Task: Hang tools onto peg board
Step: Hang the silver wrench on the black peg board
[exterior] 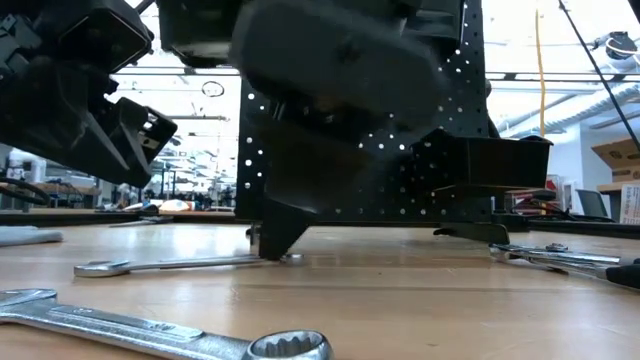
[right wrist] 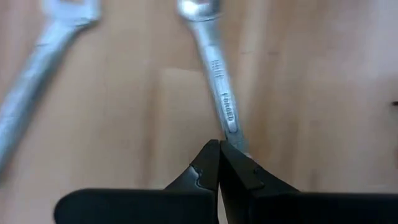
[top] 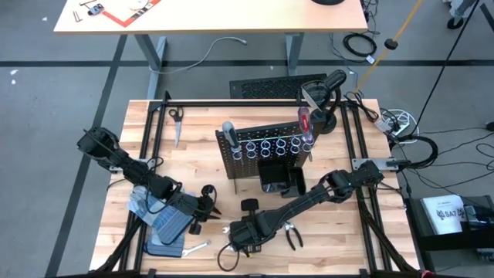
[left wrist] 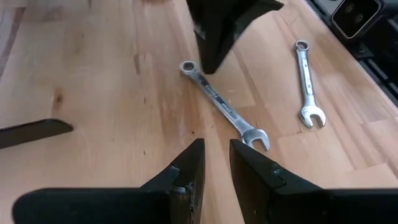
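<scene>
Pliers (top: 292, 234) lie before the peg board (top: 266, 147) (wrenches (left wrist: 224, 106) nearby).

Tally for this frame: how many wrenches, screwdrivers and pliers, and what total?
Wrenches: 2
Screwdrivers: 2
Pliers: 1
Total: 5
</scene>
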Action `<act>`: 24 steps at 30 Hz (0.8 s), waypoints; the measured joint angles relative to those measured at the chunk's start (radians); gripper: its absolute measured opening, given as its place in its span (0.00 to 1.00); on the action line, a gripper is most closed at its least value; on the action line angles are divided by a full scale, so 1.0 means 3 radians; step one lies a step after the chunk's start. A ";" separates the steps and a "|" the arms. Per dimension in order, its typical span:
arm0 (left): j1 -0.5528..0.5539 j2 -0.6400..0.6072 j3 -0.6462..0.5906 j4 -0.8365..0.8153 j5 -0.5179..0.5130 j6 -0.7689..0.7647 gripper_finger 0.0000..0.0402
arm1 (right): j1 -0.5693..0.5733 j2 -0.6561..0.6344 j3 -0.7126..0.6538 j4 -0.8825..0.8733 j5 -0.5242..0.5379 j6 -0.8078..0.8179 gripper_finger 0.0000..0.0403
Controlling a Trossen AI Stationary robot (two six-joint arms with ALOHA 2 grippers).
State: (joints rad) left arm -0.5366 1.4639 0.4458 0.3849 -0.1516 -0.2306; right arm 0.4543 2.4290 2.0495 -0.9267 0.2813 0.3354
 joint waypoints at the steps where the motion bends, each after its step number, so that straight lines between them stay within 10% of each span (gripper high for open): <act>1: -0.0001 0.0000 0.0000 -0.0006 -0.0001 0.0001 0.20 | -0.0007 0.0000 0.0000 -0.0028 0.0005 0.0002 0.00; 24: -0.0001 0.0008 -0.0001 0.0010 0.0070 -0.0263 0.20 | -0.0004 -0.0013 0.0004 0.0121 0.0455 -0.0197 0.00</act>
State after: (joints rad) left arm -0.5369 1.4662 0.4454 0.3880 -0.1307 -0.3096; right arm 0.4530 2.4252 2.0506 -0.8904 0.4179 0.2764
